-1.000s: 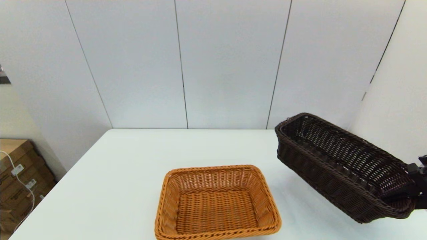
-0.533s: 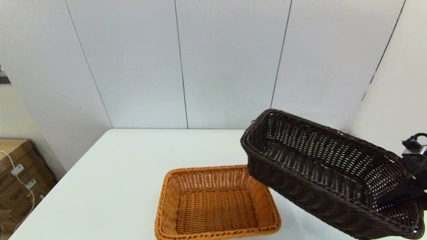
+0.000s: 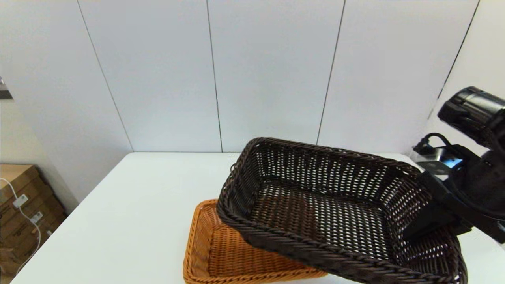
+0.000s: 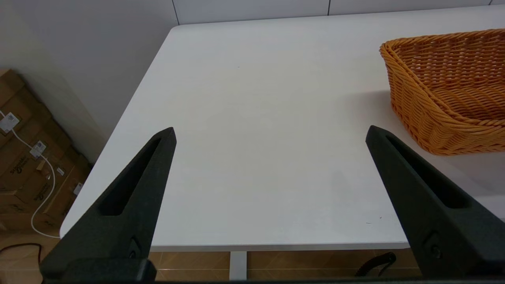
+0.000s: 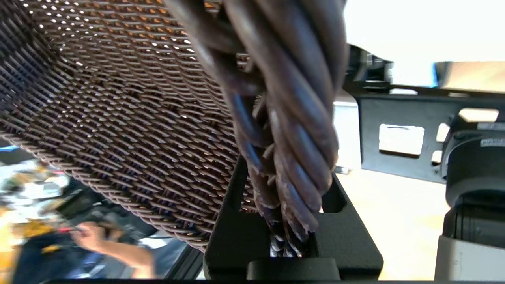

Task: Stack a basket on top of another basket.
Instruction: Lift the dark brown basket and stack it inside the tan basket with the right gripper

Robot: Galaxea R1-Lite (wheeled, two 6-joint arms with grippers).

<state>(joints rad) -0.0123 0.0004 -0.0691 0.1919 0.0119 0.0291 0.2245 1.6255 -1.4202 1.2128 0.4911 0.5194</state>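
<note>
Risk of mis-seating: right claw (image 3: 428, 221), clamped on one short-end rim, holds dark basket (image 3: 315, 205) tilted in the air, partly above tan basket (image 3: 205, 252) on worktop (image 3: 138, 205), so release now could leave it skewed; left claw (image 4: 270, 136) gapes empty.

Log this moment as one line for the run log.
right gripper: shut on dark brown woven basket | tilted above orange-tan woven basket | left gripper: open, idle

Even, bright light — close-up braided rim (image 5: 284, 118) blurred, white glare behind.
</note>
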